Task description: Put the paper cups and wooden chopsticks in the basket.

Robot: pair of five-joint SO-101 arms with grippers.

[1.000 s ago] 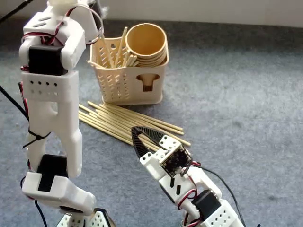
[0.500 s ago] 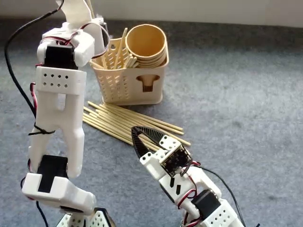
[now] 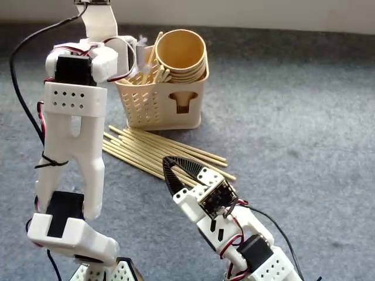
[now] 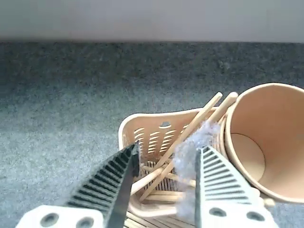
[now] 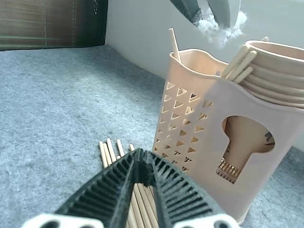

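Left gripper is open wide and holds nothing - only a tuft of grey fluff clings to the inner face of 1 finger. Compared with 1 s ago the left arm is lower and swung in, so its gripper now hangs over the basket rather than higher up. That looks like a lowering and a drop, so this batch seems done.

Inside the basket, a bundle of wooden chopsticks leans against the stacked paper cups, which are tilted toward the camera.

Right gripper has not moved across the frames. Its jaws are closed, empty, with tips well above the loose chopsticks.

Those lie in a flat row in front of the basket, more than 10 by the look of it - so the task is partly done, cups in and many sticks left.

The surface is grey carpet. A pale wall runs behind, and a dark slatted blind is off to one side.
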